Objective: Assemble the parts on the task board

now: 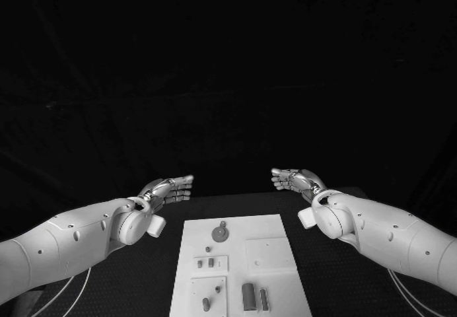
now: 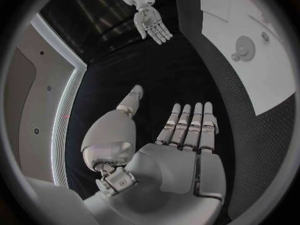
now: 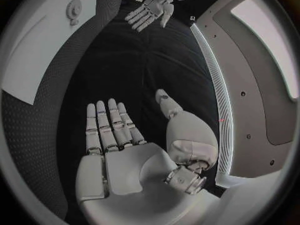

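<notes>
The white task board (image 1: pixel 267 228) lies in the middle of the black table. On it I see a round disc part (image 1: pixel 220 233), small pieces (image 1: pixel 205 263) at its left, and two cylinders lying flat near the front. My left hand (image 1: pixel 168 190) hovers beyond the board's far left corner, fingers straight and apart, holding nothing; its palm (image 2: pixel 181 150) faces up in the left wrist view. My right hand (image 1: pixel 296 179) hovers beyond the far right corner, likewise empty with fingers (image 3: pixel 106 125) spread. The disc (image 2: pixel 245 48) shows in the left wrist view, too.
The black table surface (image 1: pixel 329 277) flanks the board on both sides. My forearms (image 1: pixel 67 241) reach in from both edges, over the table beside the board. Behind the table everything is dark.
</notes>
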{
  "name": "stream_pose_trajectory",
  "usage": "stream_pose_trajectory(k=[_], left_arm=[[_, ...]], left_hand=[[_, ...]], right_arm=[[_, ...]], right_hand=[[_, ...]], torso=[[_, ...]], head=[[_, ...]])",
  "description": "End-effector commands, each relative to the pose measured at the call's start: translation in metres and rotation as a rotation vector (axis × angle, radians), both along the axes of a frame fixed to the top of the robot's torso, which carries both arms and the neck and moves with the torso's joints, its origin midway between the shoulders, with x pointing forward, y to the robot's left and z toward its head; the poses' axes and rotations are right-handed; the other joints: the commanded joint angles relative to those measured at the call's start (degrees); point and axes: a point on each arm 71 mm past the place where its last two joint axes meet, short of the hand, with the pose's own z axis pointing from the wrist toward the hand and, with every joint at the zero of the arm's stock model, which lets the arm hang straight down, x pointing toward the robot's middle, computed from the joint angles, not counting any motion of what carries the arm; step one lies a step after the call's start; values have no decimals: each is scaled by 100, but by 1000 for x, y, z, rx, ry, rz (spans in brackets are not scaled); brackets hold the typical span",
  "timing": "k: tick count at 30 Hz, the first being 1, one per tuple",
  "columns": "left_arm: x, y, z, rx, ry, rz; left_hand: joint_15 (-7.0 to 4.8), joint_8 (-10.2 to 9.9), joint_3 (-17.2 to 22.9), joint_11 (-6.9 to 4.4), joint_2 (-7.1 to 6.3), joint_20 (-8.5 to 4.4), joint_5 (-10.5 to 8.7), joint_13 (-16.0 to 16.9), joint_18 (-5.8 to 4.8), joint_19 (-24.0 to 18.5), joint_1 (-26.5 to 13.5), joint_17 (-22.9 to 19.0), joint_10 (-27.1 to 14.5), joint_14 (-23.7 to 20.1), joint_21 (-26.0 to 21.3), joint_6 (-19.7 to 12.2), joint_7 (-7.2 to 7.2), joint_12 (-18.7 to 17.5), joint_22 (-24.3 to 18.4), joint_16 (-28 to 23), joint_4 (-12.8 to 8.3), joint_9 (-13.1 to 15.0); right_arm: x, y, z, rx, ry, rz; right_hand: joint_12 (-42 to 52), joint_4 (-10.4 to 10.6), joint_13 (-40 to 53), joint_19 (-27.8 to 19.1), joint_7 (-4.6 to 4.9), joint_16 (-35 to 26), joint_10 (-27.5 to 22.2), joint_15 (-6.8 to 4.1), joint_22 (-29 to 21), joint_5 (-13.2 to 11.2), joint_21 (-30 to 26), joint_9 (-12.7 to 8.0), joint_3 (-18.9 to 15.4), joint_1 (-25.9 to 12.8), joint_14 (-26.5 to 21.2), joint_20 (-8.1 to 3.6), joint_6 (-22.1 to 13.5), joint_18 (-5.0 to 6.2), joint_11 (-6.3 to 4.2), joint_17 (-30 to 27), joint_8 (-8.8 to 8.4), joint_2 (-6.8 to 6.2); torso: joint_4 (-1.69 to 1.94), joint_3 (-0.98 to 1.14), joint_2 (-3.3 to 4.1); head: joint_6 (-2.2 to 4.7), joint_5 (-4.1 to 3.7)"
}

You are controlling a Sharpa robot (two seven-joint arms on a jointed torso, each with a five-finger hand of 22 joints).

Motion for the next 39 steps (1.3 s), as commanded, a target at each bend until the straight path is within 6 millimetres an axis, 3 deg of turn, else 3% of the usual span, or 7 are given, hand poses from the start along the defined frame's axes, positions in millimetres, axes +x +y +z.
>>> stream_pose_trajectory(k=[1,5,7,9,24,39], left_arm=[[-2,-4,0,-10,-13,13],[-10,-15,-1,-33,-36,42],[-15,-21,-1,-46,-50,62],[-21,-28,-1,-61,-66,84],[-80,-77,12,-140,-168,271],[-89,-82,15,-145,-180,297]], left_hand=[[-571,-779,-1383,-425,216,-418,-169,-912,-44,-2020,-3030,-2536,-2316,-2149,-225,-2047,-405,-217,-2253,-226,920,-1617],[-571,-779,-1383,-425,216,-418,-169,-912,-44,-2020,-3030,-2536,-2316,-2149,-225,-2047,-405,-217,-2253,-226,920,-1617],[-571,-779,-1383,-425,216,-418,-169,-912,-44,-2020,-3030,-2536,-2316,-2149,-225,-2047,-405,-217,-2253,-226,920,-1617],[-571,-779,-1383,-425,216,-418,-169,-912,-44,-2020,-3030,-2536,-2316,-2149,-225,-2047,-405,-217,-2253,-226,920,-1617],[-571,-779,-1383,-425,216,-418,-169,-912,-44,-2020,-3030,-2536,-2316,-2149,-225,-2047,-405,-217,-2253,-226,920,-1617],[-571,-779,-1383,-425,216,-418,-169,-912,-44,-2020,-3030,-2536,-2316,-2149,-225,-2047,-405,-217,-2253,-226,920,-1617]], right_arm=[[-3,3,1,17,-11,-9],[-13,8,1,55,-28,-32],[-19,12,2,80,-38,-48],[-27,16,2,106,-46,-66],[-100,39,9,251,-55,-222],[-108,41,10,259,-50,-238]], right_hand=[[-529,923,-1177,-1687,-661,-1391,-3067,-618,-4537,-176,-910,-2128,-1948,-2916,-2304,-626,-2584,-380,-568,-1523,-466,101],[-529,923,-1177,-1687,-661,-1391,-3067,-618,-4537,-176,-910,-2128,-1948,-2916,-2304,-626,-2584,-380,-568,-1523,-466,101],[-529,923,-1177,-1687,-661,-1391,-3067,-618,-4537,-176,-910,-2128,-1948,-2916,-2304,-626,-2584,-380,-568,-1523,-466,101],[-529,923,-1177,-1687,-661,-1391,-3067,-618,-4537,-176,-910,-2128,-1948,-2916,-2304,-626,-2584,-380,-568,-1523,-466,101],[-529,923,-1177,-1687,-661,-1391,-3067,-618,-4537,-176,-910,-2128,-1948,-2916,-2304,-626,-2584,-380,-568,-1523,-466,101],[-529,923,-1177,-1687,-661,-1391,-3067,-618,-4537,-176,-910,-2128,-1948,-2916,-2304,-626,-2584,-380,-568,-1523,-466,101]], torso=[[17,-84,-79],[54,-242,-237],[63,-284,-279],[67,-301,-296],[68,-302,-297],[68,-302,-297]], head=[[-67,-26],[-185,-79],[-216,-93],[-229,-99],[-229,-99],[-229,-99]])
